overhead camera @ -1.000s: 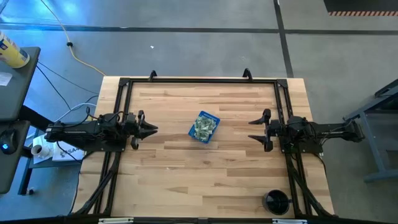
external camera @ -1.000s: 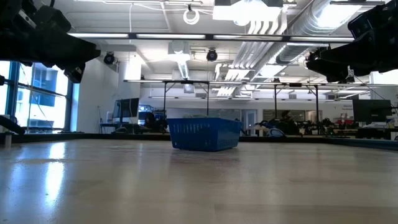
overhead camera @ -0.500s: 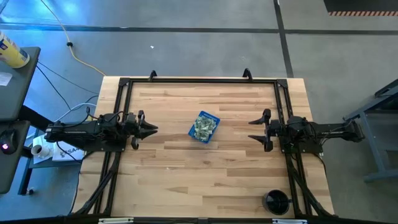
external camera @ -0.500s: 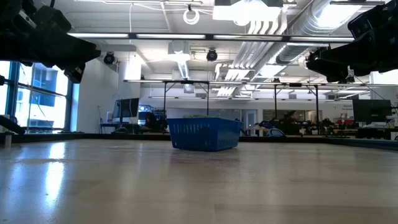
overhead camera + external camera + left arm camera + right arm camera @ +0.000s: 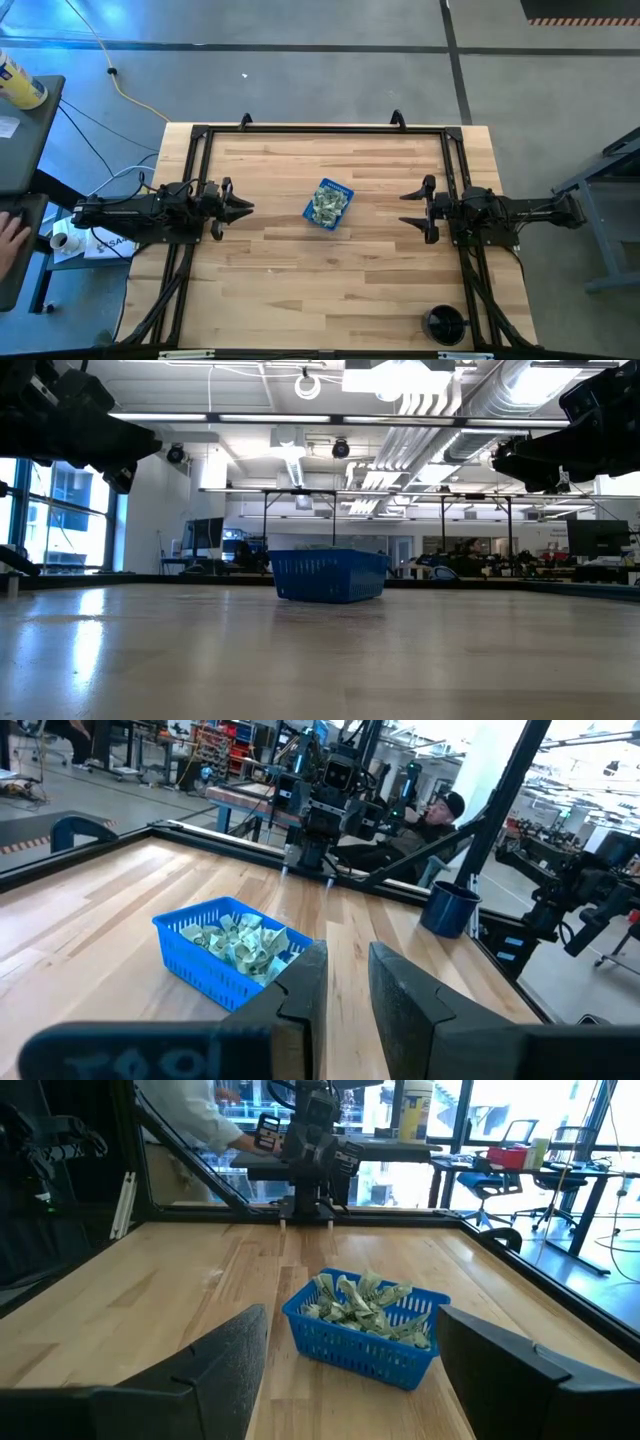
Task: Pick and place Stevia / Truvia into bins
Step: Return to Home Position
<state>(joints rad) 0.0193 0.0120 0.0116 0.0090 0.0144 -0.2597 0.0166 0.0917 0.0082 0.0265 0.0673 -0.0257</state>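
Sachets (image 5: 326, 206) in bin (image 5: 344, 190), bin between left claw (image 5: 250, 207) and right claw (image 5: 404, 208)

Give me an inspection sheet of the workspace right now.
Surface: wooden table, no spills or damage seen.
Job's things: blue bin near the middle, heaped with green-and-white sachets.
Clutter: black cup at a table corner on the robot's right.
Grippers: left gripper nearly shut, empty; right gripper open, empty; one on each side of the bin, apart from it.
Cables: yellow cable on the floor beyond the table's left side.
Surroundings: a person's hand at the side desk.
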